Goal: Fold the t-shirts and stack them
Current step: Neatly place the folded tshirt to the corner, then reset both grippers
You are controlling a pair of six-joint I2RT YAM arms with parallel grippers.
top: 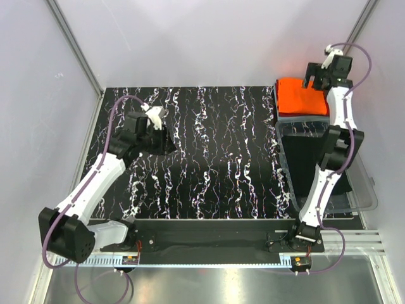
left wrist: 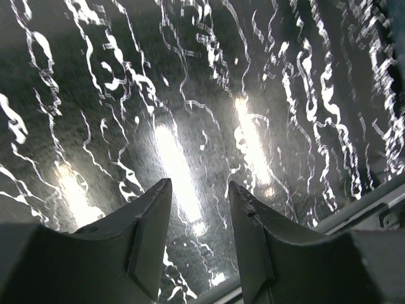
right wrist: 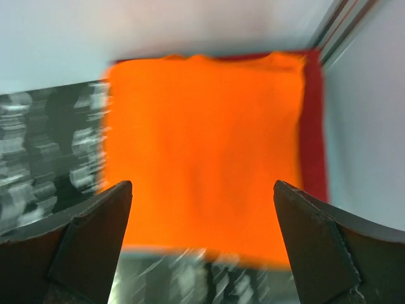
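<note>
Right wrist view: a folded bright orange cloth t-shirt (right wrist: 202, 126) lies on a deep red cloth t-shirt (right wrist: 313, 152) in the far right corner of the black marbled table (top: 209, 152). The right gripper (right wrist: 202, 187) hangs above, spread wide and empty. The left gripper (left wrist: 200, 183) is part-spread and empty. A dipping finger could snag the stack and unfold it.

Probably a robotics lab: white panel walls (top: 209, 38), aluminium posts (top: 76, 47), black marbled table (top: 215, 158), 2 bolted arms (top: 95, 180).
</note>
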